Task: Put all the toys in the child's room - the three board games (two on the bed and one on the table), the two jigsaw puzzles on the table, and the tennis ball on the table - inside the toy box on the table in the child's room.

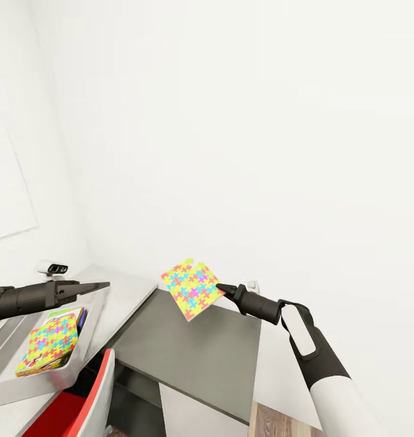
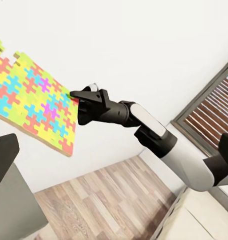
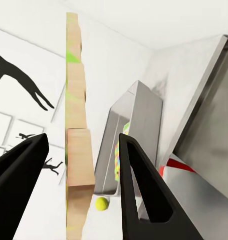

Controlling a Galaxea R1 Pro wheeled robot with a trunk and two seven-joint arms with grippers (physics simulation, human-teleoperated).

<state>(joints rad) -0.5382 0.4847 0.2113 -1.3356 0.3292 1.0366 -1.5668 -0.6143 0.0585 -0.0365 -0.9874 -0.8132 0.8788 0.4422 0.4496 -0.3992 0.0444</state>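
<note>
Over on the left, the left gripper (image 1: 102,284) hangs above the toy box (image 1: 6,388), which already has one jigsaw puzzle (image 1: 49,341) lying inside, and its fingers are wide open on nothing. To the right, the right gripper (image 1: 221,288) is pinching the other jigsaw puzzle (image 1: 191,288) by its edge, up in the air over the dark wing of the table (image 1: 195,358). The tennis ball (image 3: 101,203) sits just beside the toy box.

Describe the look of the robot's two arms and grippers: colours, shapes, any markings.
The right arm has a glossy white forearm shell, a dark grey wrist with a white oblong panel, and a black tapered right gripper with two pointed, wedge-shaped fingers. The left gripper is dark grey to black, on a cylindrical wrist. No cables or markings show.
</note>
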